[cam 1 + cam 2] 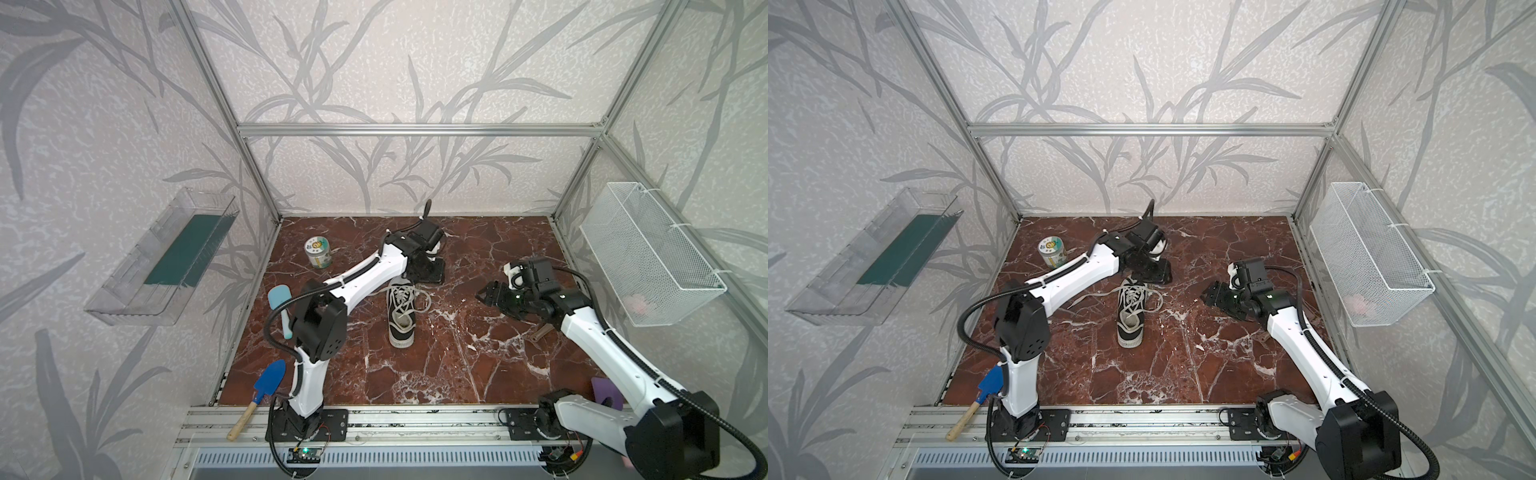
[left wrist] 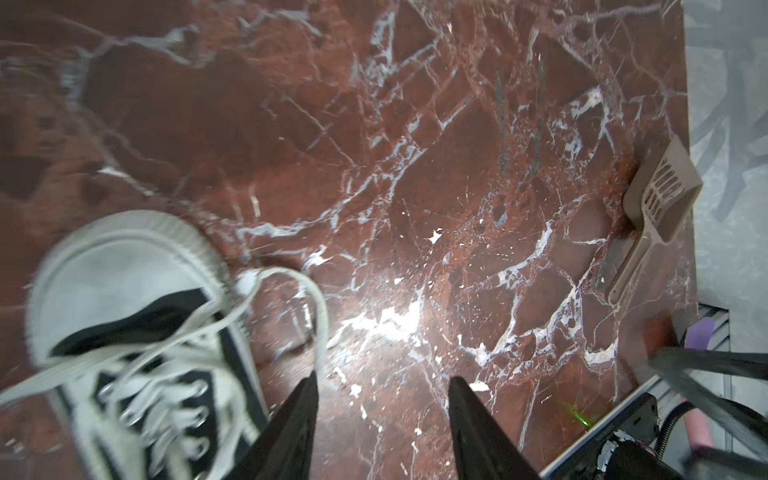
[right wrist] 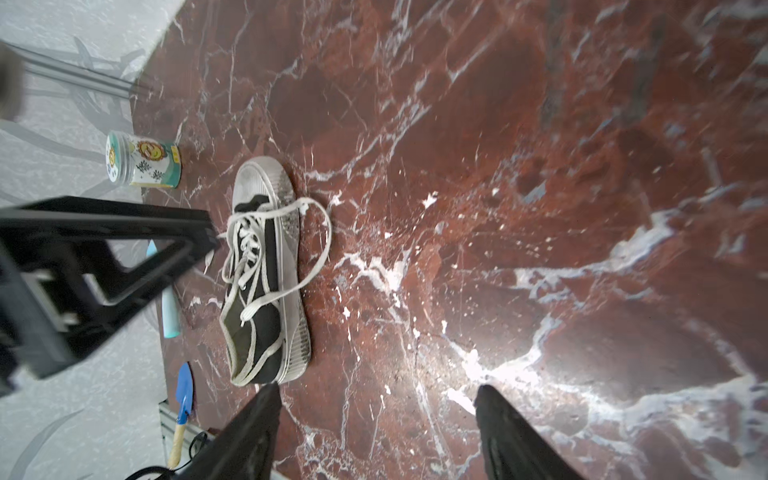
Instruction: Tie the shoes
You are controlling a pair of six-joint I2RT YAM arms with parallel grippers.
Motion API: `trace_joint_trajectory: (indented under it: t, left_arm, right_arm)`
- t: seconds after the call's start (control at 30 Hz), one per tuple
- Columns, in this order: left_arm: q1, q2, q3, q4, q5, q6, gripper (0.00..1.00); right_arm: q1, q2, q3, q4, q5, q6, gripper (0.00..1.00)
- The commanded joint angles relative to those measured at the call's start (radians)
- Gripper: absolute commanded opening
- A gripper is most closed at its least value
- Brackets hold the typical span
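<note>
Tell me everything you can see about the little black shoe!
The shoe is a black, canvas-looking sneaker with a white ribbed rubber sole and toe cap. Its flat white laces run through metal eyelets but hang loose, untied; one loops onto the red marble table. It stands upright on its sole, toe toward the back wall.

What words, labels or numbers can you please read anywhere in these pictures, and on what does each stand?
No text can be read clearly.
On the small round jar with silver lid and green pictured label: print too small and blurred to read.
</note>
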Motion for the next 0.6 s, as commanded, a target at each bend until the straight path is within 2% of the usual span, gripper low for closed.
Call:
trace_joint_trajectory:
  t: [0.0, 0.13, 0.3, 0.4, 0.57]
  left_arm:
    - [0.068, -0.138, -0.121, 0.018, 0.002, 0.034, 0.53]
    - [0.169, -0.27, -0.314, 0.062, 0.028, 0.074, 0.53]
    - [0.262, -0.383, -0.455, 0.083, 0.087, 0.092, 0.53]
    - [0.29, -0.423, -0.504, 0.099, 0.09, 0.1, 0.53]
    - [0.339, -0.428, -0.556, 0.123, 0.138, 0.101, 0.53]
  right_arm:
    - [0.109, -0.032, -0.035, 0.101, 0.03, 0.151, 0.74]
    - [0.296, 0.003, -0.088, 0.243, 0.139, 0.32, 0.74]
    - [0.46, 0.11, -0.086, 0.392, 0.221, 0.47, 0.74]
    - [0.497, 0.2, -0.052, 0.45, 0.224, 0.493, 0.74]
    - [0.51, 0.339, 0.061, 0.432, 0.236, 0.459, 0.71]
